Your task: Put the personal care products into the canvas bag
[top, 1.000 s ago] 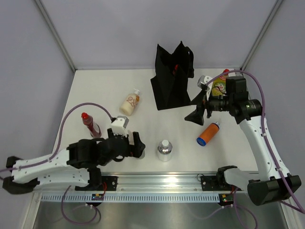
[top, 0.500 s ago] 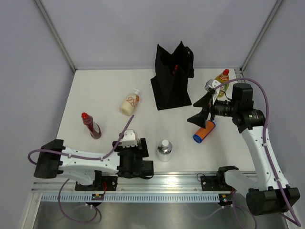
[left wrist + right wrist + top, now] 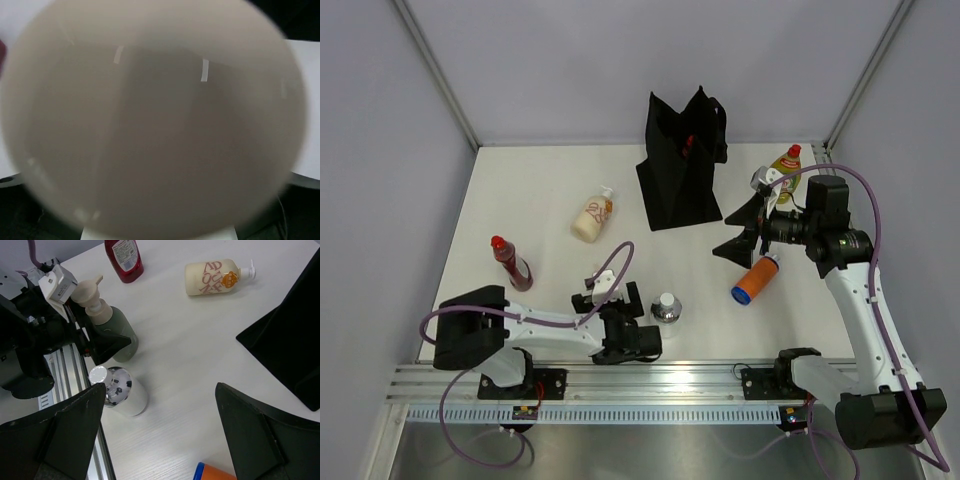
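1. The left gripper (image 3: 632,336) was seen low over the near edge of the table (image 3: 520,190), open around the grey-green bottle (image 3: 114,330). In the right wrist view one black finger was held open beside the bottle, and the other was hidden behind it.
2. The bottle's beige pump cap (image 3: 90,294) was pointed back toward the left wrist. The left wrist view was filled by a blurred beige-grey round shape, and nothing more could be made out there.
3. The clear white-capped bottle (image 3: 666,308) was stood upright just beside the left gripper.
4. The right gripper (image 3: 740,230) was held above the table with its fingers spread wide and nothing between them. It was placed between the canvas bag (image 3: 682,165) and the orange blue-capped bottle (image 3: 756,279).
5. The orange blue-capped bottle was laid on its side, near the right gripper on its near side.
6. The canvas bag was stood upright at the far middle of the table.
7. The cream pump bottle (image 3: 592,215) was laid on its side to the left of the bag.
8. The red bottle (image 3: 510,263) was set further left and nearer.
9. The yellow-green red-capped bottle (image 3: 783,165) was found at the far right, beside the right arm.
10. All six products were seen outside the bag.
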Controlling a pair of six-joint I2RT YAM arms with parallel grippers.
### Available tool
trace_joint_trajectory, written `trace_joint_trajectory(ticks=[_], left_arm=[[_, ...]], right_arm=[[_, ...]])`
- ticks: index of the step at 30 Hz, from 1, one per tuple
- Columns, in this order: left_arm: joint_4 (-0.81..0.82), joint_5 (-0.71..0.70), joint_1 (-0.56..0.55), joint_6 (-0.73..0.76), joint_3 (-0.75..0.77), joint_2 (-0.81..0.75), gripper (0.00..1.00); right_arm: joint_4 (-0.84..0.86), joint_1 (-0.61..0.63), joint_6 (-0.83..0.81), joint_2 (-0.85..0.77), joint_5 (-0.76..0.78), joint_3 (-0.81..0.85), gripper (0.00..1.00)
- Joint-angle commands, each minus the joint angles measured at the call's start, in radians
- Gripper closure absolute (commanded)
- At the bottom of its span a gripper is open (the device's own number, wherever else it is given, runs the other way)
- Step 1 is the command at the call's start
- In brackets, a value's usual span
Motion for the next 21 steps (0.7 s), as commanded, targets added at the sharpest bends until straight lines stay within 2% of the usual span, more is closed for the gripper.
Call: trace_joint_trajectory(ticks=[1, 4, 9, 12, 13, 14, 16, 17, 21], left_arm=[[0.374, -0.018, 0.032, 0.231, -0.044, -0.022, 0.01], [0.464, 0.048, 0.052, 0.301, -0.081, -0.021, 0.01], [0.436, 0.131, 0.052, 0.281, -0.083, -0.001, 0.01], [0.435, 0.144, 0.052, 0.284, -0.096, -0.018, 0.06], [0.433, 0.144, 0.052, 0.286, -0.099, -0.024, 0.09], [0.43, 0.142, 0.055, 0.287, -0.101, -0.032, 0.17], [0.433, 0.141, 0.055, 0.313, -0.103, -0.059, 0.26], [0.432, 0.13, 0.057, 0.322, -0.104, -0.068, 0.36], [0.427, 0.079, 0.058, 0.419, -0.104, -0.136, 0.49]], right_arm=[[0.039, -0.01, 0.005, -0.005, -0.041, -0.007, 0.01], [0.039, -0.012, 0.005, -0.005, -0.047, -0.015, 0.01], [0.039, -0.012, 0.001, -0.001, -0.053, -0.018, 0.01], [0.038, -0.012, 0.001, -0.001, -0.055, -0.016, 0.01], [0.036, -0.013, 0.0, -0.001, -0.055, -0.018, 0.01], [0.034, -0.013, 0.001, -0.002, -0.055, -0.018, 0.01], [0.031, -0.012, -0.002, -0.001, -0.056, -0.021, 0.01], [0.03, -0.013, -0.002, -0.001, -0.06, -0.021, 0.0], [0.025, -0.013, -0.005, -0.001, -0.06, -0.024, 0.0]])
